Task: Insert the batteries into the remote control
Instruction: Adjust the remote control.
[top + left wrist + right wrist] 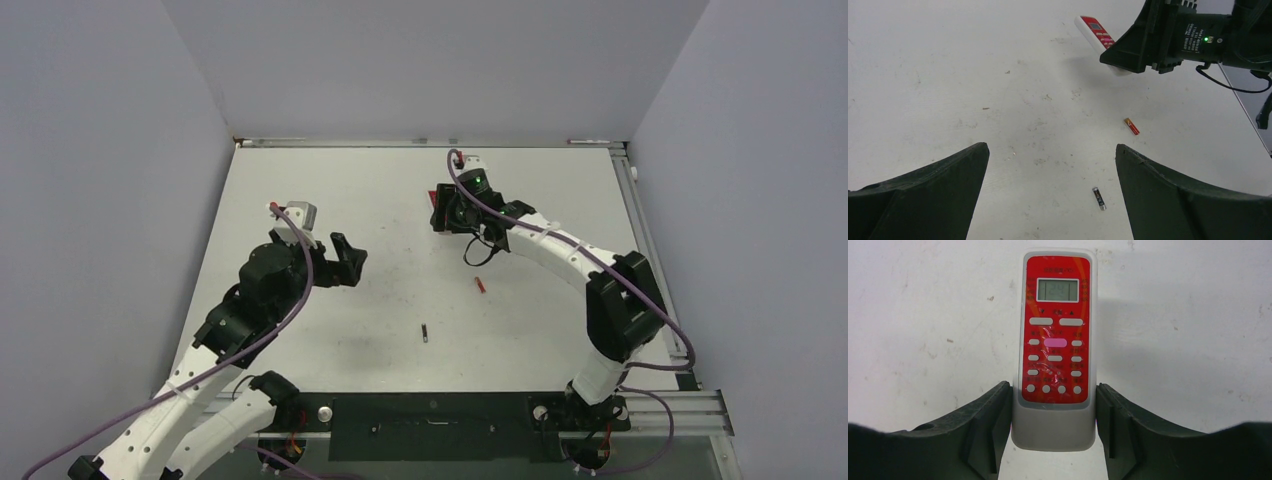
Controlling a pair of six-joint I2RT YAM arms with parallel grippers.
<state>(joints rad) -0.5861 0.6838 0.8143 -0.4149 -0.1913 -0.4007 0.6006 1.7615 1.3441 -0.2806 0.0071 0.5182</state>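
Left end effector [1052, 150] open, right end effector [1054, 392] gripping remote control [1058, 340], scuffed table [330, 190], grey walls [100, 150].

Most likely a robotics lab test cell: 2 jointed arms, left arm [265, 285] and right arm [560, 250], trail purple cables [310, 275] and are bolted to an aluminium rail [680, 405] at a scuffed white table [400, 200], boxed in by plain grey panels [430, 60] on 3 sides.

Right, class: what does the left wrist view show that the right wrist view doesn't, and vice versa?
Only left wrist: a red battery and a dark battery lying apart on the table, plus the right end effector from outside. Only right wrist: the remote control display and whole button face. Both: the remote control held by that end effector.
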